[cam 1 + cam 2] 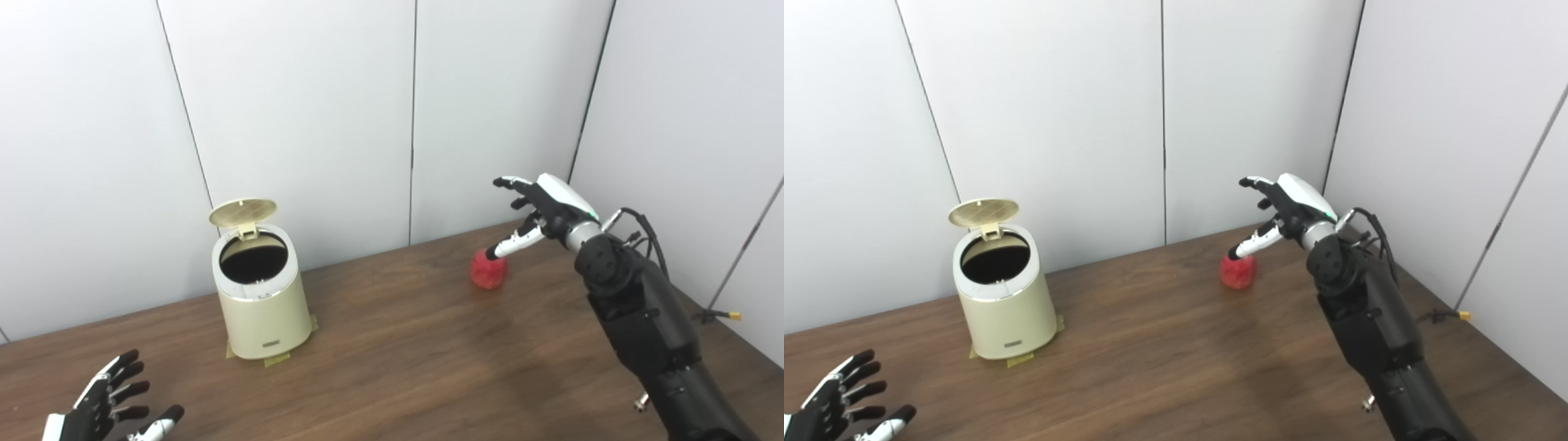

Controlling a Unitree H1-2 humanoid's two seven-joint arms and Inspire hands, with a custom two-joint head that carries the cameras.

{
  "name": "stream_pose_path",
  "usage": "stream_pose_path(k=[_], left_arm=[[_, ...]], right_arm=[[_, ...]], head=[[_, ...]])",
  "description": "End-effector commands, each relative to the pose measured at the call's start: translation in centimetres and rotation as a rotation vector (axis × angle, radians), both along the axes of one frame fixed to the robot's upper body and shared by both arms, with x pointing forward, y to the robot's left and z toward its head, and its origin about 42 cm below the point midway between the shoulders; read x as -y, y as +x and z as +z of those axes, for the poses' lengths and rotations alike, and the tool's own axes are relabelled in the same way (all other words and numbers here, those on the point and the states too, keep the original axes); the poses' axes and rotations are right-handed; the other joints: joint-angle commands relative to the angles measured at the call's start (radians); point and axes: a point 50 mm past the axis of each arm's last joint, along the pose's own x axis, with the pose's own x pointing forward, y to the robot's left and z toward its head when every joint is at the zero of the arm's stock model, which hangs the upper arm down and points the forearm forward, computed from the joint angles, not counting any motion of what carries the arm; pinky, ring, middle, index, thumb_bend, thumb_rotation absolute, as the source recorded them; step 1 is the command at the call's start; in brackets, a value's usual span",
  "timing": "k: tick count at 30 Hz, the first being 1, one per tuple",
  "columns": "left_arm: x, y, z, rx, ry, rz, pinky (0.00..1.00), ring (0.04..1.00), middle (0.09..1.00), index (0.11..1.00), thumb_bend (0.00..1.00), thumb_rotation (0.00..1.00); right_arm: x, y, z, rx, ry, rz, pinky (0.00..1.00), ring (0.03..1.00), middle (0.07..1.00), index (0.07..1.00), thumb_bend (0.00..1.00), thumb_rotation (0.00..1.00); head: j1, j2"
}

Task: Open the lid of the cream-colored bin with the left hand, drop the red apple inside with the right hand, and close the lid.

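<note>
The cream-colored bin (263, 306) stands on the left part of the wooden table, its round lid (242, 212) flipped up and the dark inside showing. The red apple (489, 272) lies on the table at the back right. My right hand (539, 211) is open just above and to the right of the apple, with its thumb tip over the apple's top; it holds nothing. My left hand (113, 404) is open and empty at the lower left corner, well in front of the bin and to its left.
The table (398, 355) runs back to white wall panels. Tape tabs (275, 360) hold the bin's base. A cable with a yellow plug (732, 315) hangs by the right wall. My right forearm (649, 331) reaches over the table's right side.
</note>
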Motion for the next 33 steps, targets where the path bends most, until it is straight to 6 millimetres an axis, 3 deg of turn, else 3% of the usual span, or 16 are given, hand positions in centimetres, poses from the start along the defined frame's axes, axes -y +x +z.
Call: stream_pose_path(k=[1, 10, 14, 18, 33], left_arm=[[0.1, 1.0, 2.7, 0.089, 0.012, -0.018, 0.64, 0.765, 0.855, 0.874, 0.64, 0.00], [0.1, 0.8, 3.3, 0.079, 0.028, -0.037, 0.67, 0.761, 0.842, 0.878, 0.65, 0.00], [0.1, 0.7, 3.6, 0.083, 0.041, -0.032, 0.65, 0.755, 0.830, 0.872, 0.66, 0.00], [0.1, 0.6, 3.8, 0.078, 0.038, -0.033, 0.65, 0.756, 0.839, 0.880, 0.66, 0.00], [0.6, 0.1, 4.5, 0.091, 0.060, -0.023, 0.63, 0.755, 0.845, 0.885, 0.64, 0.00]], right_arm=[[0.6, 1.0, 3.0, 0.034, -0.039, -0.022, 0.65, 0.842, 0.942, 0.903, 0.88, 0.17], [1.5, 3.4, 1.7, -0.110, 0.005, -0.039, 0.68, 0.856, 0.970, 0.922, 0.91, 0.19], [1.8, 4.2, 0.5, -0.167, 0.037, -0.042, 0.82, 0.958, 0.998, 0.933, 0.92, 0.20], [1.8, 4.7, -0.6, -0.216, 0.031, -0.034, 0.87, 0.969, 0.993, 0.942, 0.90, 0.19], [0.3, 6.3, -4.9, -0.312, 0.009, -0.002, 0.75, 0.880, 0.953, 0.928, 0.89, 0.23]], head=[[-0.001, 0.002], [0.005, 0.006], [0.010, 0.010], [0.013, 0.016], [0.025, 0.030]])
